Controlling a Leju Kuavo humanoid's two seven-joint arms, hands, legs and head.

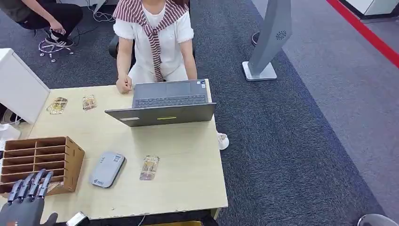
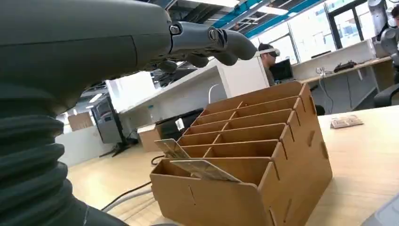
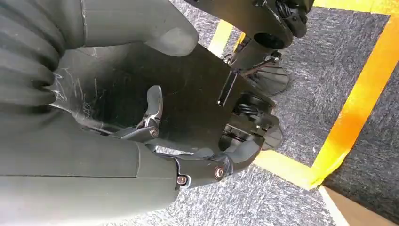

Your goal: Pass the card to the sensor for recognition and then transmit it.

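A card (image 1: 149, 167) lies flat on the wooden table (image 1: 188, 183), just right of the grey rounded sensor (image 1: 107, 169). The brown slotted organizer (image 1: 40, 162) stands at the table's left front. My left hand (image 1: 26, 202) hovers at its near side with fingers stretched out and nothing in it. From the left wrist, the left hand (image 2: 141, 42) reaches over the organizer (image 2: 249, 155), where two cards (image 2: 202, 169) lean in the near slots. My right hand (image 3: 117, 155) hangs over the carpet, fingers loosely apart and holding nothing.
An open grey laptop (image 1: 164, 106) stands at the table's far side with a person (image 1: 157, 42) seated behind it, one hand on the table. Two more cards (image 1: 57, 105) lie at the far left. A white cabinet (image 1: 19, 84) is on the left. A grey stand (image 1: 270, 42) is on the carpet.
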